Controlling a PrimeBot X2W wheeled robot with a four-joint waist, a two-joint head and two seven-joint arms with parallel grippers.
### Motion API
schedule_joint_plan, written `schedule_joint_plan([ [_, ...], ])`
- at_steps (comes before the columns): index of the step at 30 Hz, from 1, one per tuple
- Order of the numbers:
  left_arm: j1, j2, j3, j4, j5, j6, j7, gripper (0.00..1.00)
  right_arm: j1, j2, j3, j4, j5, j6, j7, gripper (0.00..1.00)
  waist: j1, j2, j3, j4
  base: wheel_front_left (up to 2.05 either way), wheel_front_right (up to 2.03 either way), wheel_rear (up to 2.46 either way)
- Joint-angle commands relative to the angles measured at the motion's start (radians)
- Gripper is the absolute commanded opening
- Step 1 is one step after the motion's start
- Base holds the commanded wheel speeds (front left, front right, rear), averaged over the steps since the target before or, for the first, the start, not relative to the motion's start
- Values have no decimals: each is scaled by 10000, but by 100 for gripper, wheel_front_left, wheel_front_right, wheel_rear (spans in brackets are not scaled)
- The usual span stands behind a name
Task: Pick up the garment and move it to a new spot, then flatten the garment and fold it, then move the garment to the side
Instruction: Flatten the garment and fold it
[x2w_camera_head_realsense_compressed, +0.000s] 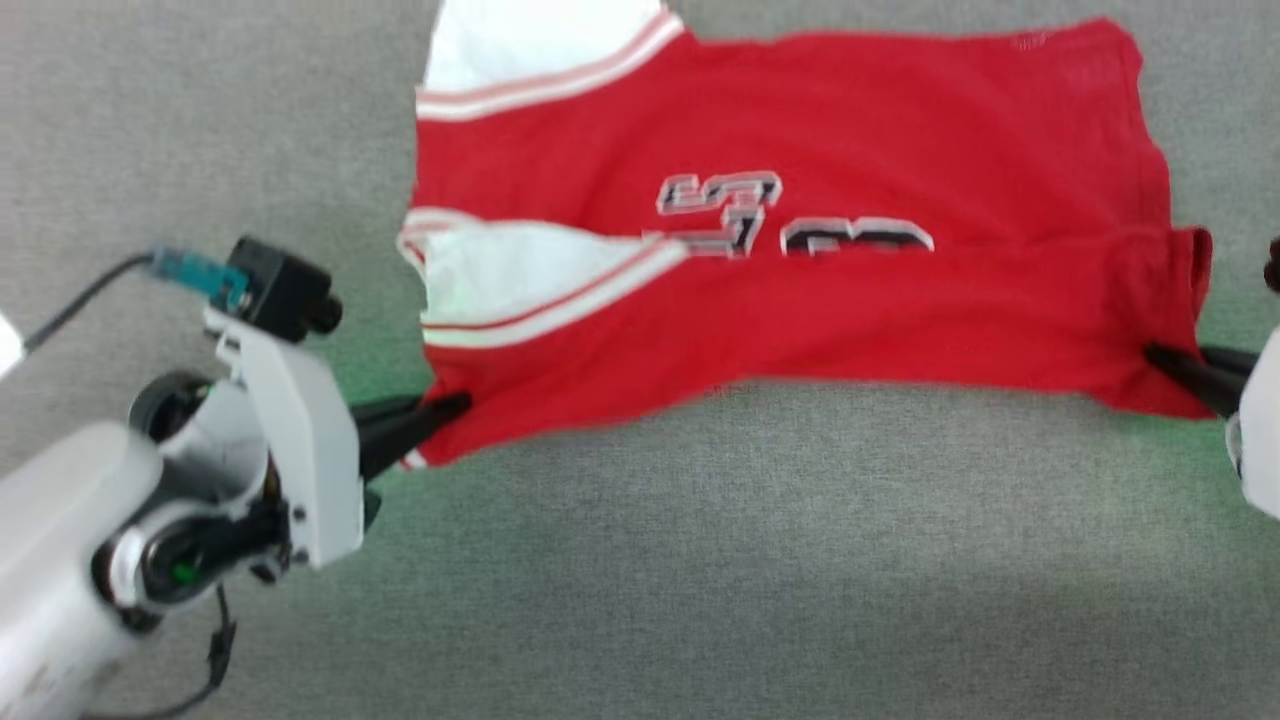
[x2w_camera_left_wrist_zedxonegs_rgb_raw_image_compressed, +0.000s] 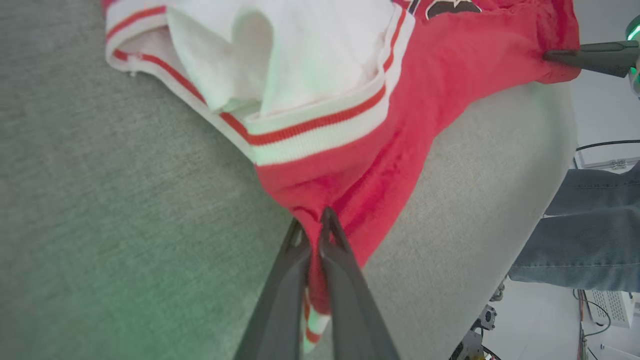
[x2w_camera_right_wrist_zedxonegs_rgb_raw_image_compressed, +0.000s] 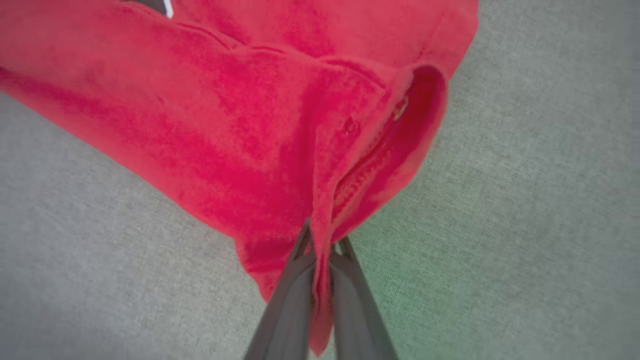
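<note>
The garment (x2w_camera_head_realsense_compressed: 800, 290), a red jersey with white sleeves and striped trim, lies sideways on the grey cloth table (x2w_camera_head_realsense_compressed: 700, 560), its near half folded up over the number print. My left gripper (x2w_camera_head_realsense_compressed: 455, 405) is shut on the garment's near left corner, and the left wrist view shows red cloth (x2w_camera_left_wrist_zedxonegs_rgb_raw_image_compressed: 350, 165) pinched between the two dark fingers of that gripper (x2w_camera_left_wrist_zedxonegs_rgb_raw_image_compressed: 314, 225). At the near right corner my right gripper (x2w_camera_head_realsense_compressed: 1155, 355) is shut on the hem. The right wrist view shows the garment's red fabric (x2w_camera_right_wrist_zedxonegs_rgb_raw_image_compressed: 225, 125) clamped in that gripper (x2w_camera_right_wrist_zedxonegs_rgb_raw_image_compressed: 320, 240).
Grey cloth covers the table on all sides of the garment, with wide free room at the front. A person's jeans-clad leg (x2w_camera_left_wrist_zedxonegs_rgb_raw_image_compressed: 585, 235) stands beyond the table edge (x2w_camera_left_wrist_zedxonegs_rgb_raw_image_compressed: 545, 210), near cables on the floor.
</note>
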Motion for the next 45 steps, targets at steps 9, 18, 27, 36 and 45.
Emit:
schedule_joint_plan([
  [9,1479,1204,-30,-1944,-136,682,-697,0,1552,-1043,-260,-1157,260,-16,83,0,-1,-1,-474,178,0,0,0],
  [18,2025,1402,4,-2591,-133,1161,-1256,100,2324,-1016,-961,-1645,-507,-16,-393,100,-1,-1,-542,135,0,0,0],
  [27,3141,1191,989,-2477,-287,1852,-4281,100,2580,-101,-2394,-1571,-1627,-16,-1928,100,-1,-1,-773,139,0,0,0],
  [36,3200,517,1342,-719,877,2144,-6401,100,2144,2323,-3499,-976,-3310,-16,-4719,100,-1,-1,-629,19,0,0,0],
  [45,617,-430,1520,2321,1935,1515,-6122,100,1864,4440,-3864,-172,-4596,-16,-7081,100,-1,-1,-85,-942,0,0,0],
])
